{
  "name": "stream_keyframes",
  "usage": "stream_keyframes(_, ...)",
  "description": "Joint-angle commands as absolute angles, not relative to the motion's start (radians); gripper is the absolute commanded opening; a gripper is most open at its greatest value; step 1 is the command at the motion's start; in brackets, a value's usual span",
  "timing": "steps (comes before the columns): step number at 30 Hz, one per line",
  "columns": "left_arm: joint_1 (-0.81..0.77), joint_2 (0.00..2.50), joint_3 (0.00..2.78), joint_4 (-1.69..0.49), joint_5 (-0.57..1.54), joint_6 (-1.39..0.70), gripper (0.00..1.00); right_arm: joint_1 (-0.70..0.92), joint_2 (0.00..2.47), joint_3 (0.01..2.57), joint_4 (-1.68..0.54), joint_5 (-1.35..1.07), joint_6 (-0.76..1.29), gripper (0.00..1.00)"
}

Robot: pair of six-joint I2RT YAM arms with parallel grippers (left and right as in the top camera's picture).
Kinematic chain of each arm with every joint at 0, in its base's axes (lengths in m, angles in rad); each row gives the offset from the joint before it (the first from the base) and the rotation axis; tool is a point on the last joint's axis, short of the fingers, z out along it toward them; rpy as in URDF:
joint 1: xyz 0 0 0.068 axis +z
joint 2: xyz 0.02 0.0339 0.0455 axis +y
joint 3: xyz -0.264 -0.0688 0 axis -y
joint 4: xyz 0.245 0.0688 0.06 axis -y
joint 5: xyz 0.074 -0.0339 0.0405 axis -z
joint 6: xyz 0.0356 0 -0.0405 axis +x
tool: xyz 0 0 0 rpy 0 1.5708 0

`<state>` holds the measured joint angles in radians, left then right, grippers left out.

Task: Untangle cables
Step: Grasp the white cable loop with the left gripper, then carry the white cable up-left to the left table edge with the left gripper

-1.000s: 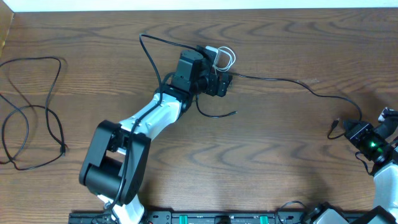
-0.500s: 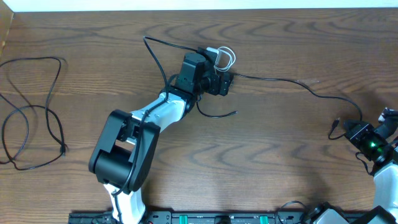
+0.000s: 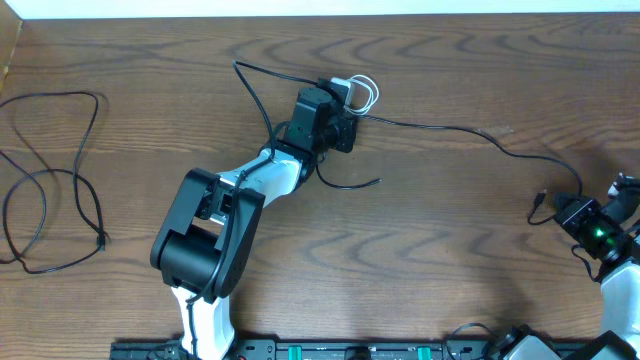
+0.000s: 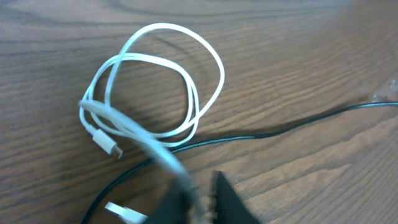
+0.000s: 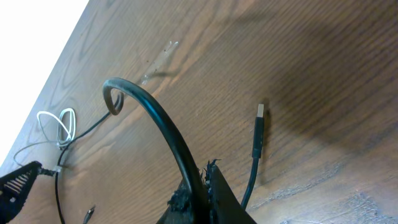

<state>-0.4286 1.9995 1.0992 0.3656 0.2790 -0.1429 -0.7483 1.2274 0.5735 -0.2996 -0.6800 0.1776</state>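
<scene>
- Left gripper (image 3: 350, 120) sits at the coiled white cord (image 3: 364, 92)
- Black cord (image 3: 450, 128) runs from there toward the right arm (image 3: 605, 240)
- Separate black cable (image 3: 40, 180) loops at the left of the table (image 3: 450, 290)

My brown wooden table (image 3: 470, 280) has wavy dark lines in it. Past its far edge is a bright white strip (image 3: 300, 7).

Looked all over and honestly couldn't read a thing: no print, label or number showed on the white cord (image 4: 160, 25), black cord (image 5: 256, 143) or table (image 3: 450, 260).
</scene>
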Motion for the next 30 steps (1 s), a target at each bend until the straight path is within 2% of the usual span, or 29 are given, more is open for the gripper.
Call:
stream_keyframes(1,-0.432,2.009,1.093,0.39,0.269,-0.205,0.08,-0.738,1.216,0.577,-0.312,-0.68,0.163,0.01)
stream_keyframes(22,-0.427,1.868,1.093,0.476,0.275,-0.227,0.08,-0.738,1.216,0.577,-0.323,-0.68,0.159,0.01)
stream_keyframes(30,-0.349,1.732,1.093,0.541,0.275,-0.227,0.08,-0.738,1.216,0.577,-0.33,-0.68,0.159,0.01)
